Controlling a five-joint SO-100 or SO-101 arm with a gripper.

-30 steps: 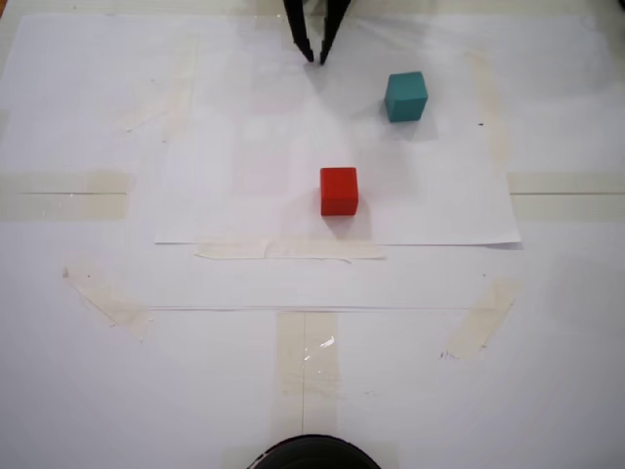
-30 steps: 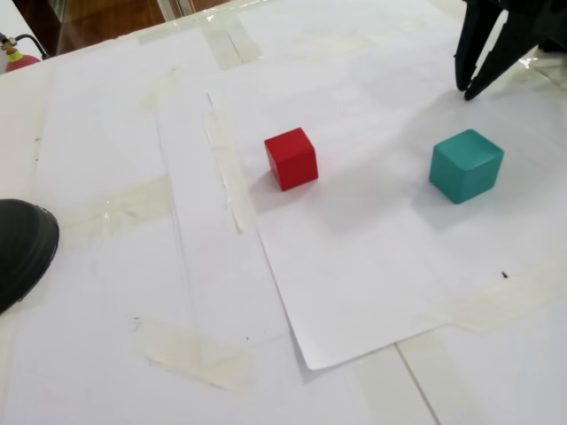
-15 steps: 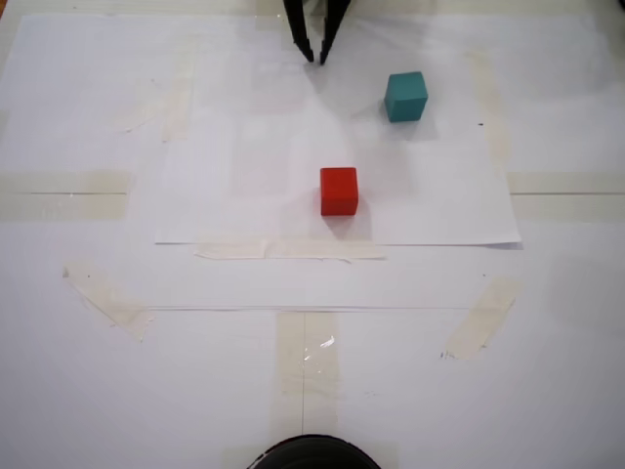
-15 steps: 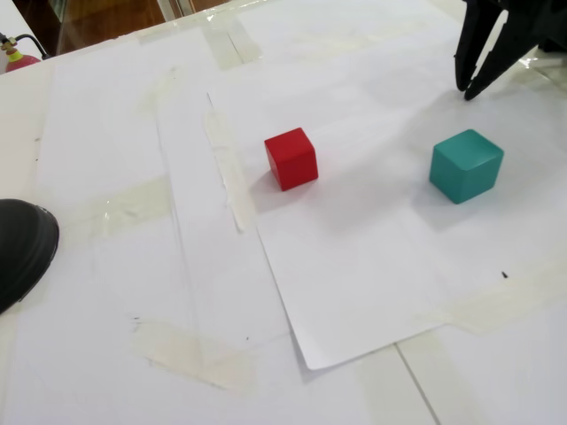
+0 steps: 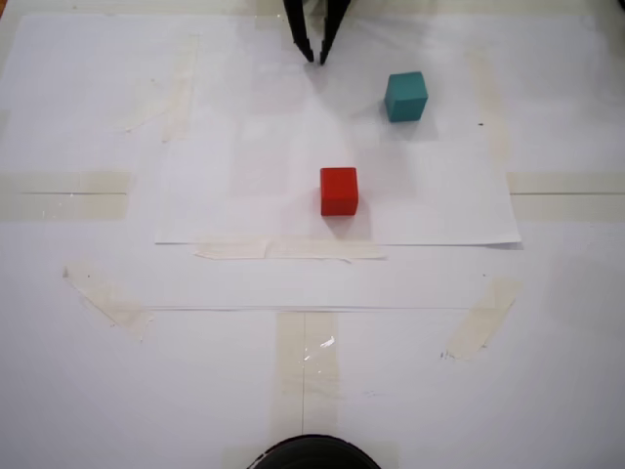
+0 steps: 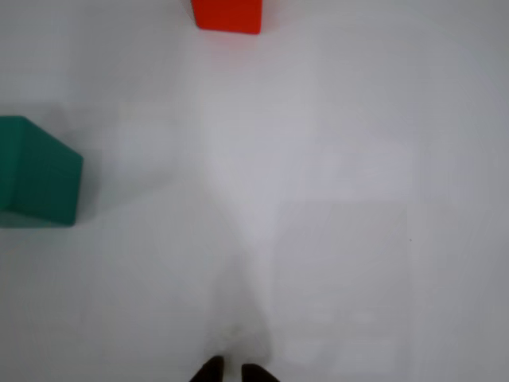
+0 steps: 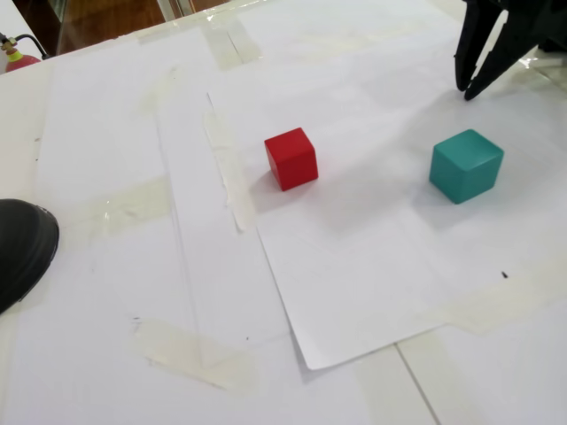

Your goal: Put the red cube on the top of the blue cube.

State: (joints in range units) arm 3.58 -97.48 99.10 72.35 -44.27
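Note:
The red cube [image 5: 339, 191] sits on a white paper sheet near the middle of the table, also seen in another fixed view [image 7: 291, 158] and at the top edge of the wrist view [image 6: 227, 14]. The blue cube [image 5: 405, 96], teal in colour, rests apart from it, further back and to the right [image 7: 466, 165]; in the wrist view it lies at the left edge [image 6: 36, 171]. My gripper [image 5: 316, 60] hangs at the far edge of the table, its black fingertips almost touching, holding nothing [image 7: 465, 91] [image 6: 232, 370]. It is well clear of both cubes.
White paper sheets cover the table, held by strips of pale tape [image 5: 303, 362]. A dark rounded object [image 5: 312, 454] pokes in at the near edge [image 7: 22, 248]. A small red item [image 7: 18, 58] lies off the table at the far left.

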